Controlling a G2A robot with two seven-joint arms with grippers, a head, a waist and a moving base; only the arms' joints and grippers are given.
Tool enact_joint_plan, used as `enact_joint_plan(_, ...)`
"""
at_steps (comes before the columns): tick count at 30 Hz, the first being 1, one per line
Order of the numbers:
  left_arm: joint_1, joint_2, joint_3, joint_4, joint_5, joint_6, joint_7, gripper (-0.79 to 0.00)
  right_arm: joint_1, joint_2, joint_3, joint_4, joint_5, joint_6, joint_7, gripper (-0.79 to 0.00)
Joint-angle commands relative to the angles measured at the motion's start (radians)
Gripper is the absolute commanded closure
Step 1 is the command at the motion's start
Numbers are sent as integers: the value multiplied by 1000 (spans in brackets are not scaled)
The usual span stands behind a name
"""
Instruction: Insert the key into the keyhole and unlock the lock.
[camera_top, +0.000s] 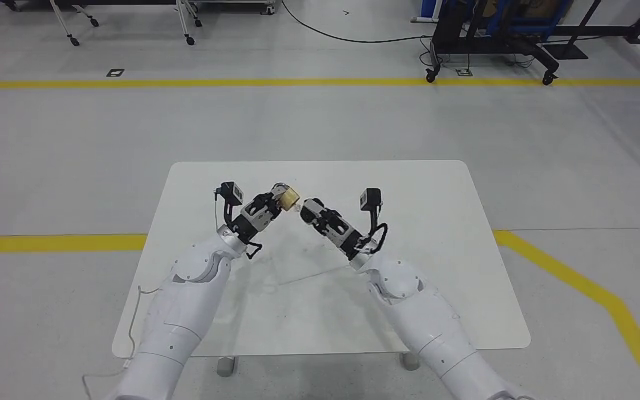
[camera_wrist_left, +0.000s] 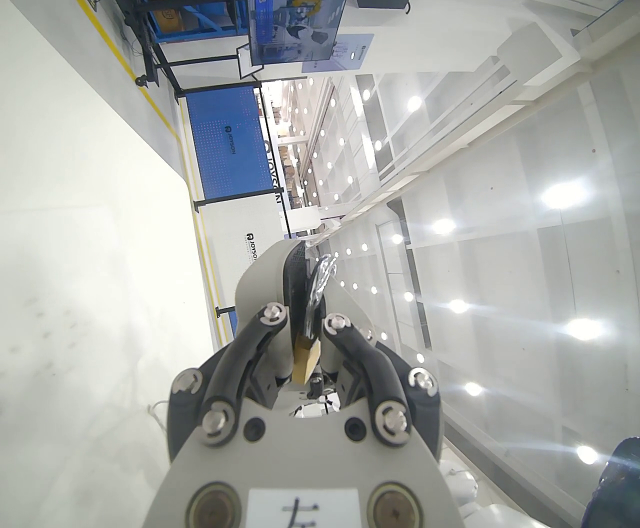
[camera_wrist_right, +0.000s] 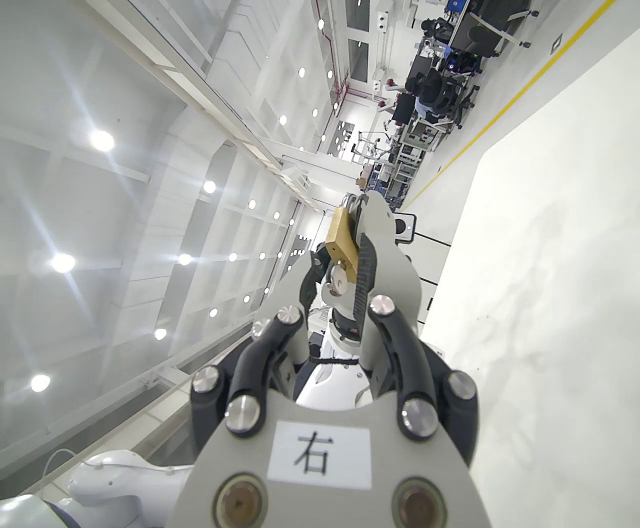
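Both arms meet above the middle of the white table (camera_top: 450, 250). A brass padlock (camera_top: 287, 198) hangs between them, off the tabletop. My left gripper (camera_top: 272, 203) is shut on the lock; its wrist view shows the brass body (camera_wrist_left: 306, 361) and a silver part (camera_wrist_left: 320, 280) clamped between the fingers (camera_wrist_left: 260, 280). My right gripper (camera_top: 308, 209) comes in from the opposite side. In the right wrist view the padlock (camera_wrist_right: 342, 240) has a silver key (camera_wrist_right: 340, 285) seated in its bottom keyhole, and the right gripper (camera_wrist_right: 345, 250) is closing on the key's head. The shackle (camera_wrist_right: 352, 202) points away from the right palm.
Nothing else lies on the tabletop. A yellow floor line (camera_top: 300, 82) runs behind the table, another yellow line (camera_top: 70, 242) passes at its left, and wheeled frames (camera_top: 500, 40) stand at the back of the room.
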Motion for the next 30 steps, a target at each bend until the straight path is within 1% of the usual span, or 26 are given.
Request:
enact_joint_plan(1, -1, 0, 0, 1, 0, -2, -1, 0, 0, 0, -1, 3, 20, 18, 19, -52)
enact_joint_plan(2, -1, 0, 0, 2, 0, -2, -1, 0, 0, -1, -2, 4, 33, 27, 30, -52)
enact_joint_plan(6, -1, 0, 4, 1, 7, -2, -4, 0, 1, -1, -3, 4, 47, 31, 49, -92)
enact_joint_plan(10, -1, 0, 5, 1, 12, -3, -4, 0, -3, 0, -2, -4, 49, 16, 55, -154)
enact_joint_plan(15, -1, 0, 6, -1, 20, -7, -2, 0, -3, 0, -4, -7, 37, 23, 52, -188)
enact_joint_plan(16, -1, 0, 7, -2, 24, -8, -2, 0, -3, -1, -6, -7, 35, 26, 51, -182)
enact_joint_plan(21, 0, 0, 7, -5, 32, -12, 4, 0, 0, -3, -15, -5, 36, 37, 52, -200)
enact_joint_plan(23, 1, 1, 7, -6, 36, -14, 4, 0, 1, -4, -17, -2, 39, 42, 52, -188)
enact_joint_plan(24, 1, 1, 8, -7, 38, -15, 4, 0, 3, -4, -18, 0, 39, 44, 51, -157)
enact_joint_plan(25, 2, 1, 8, -8, 42, -17, 4, 0, 3, -5, -18, 0, 42, 46, 50, -105)
enact_joint_plan(26, 3, 1, 8, -8, 46, -20, 6, 0, 3, -6, -19, 1, 50, 48, 51, 0)
enact_joint_plan(30, 5, 2, 8, -13, 60, -29, 9, 0, -1, -10, -20, 8, 121, 87, 66, 0)
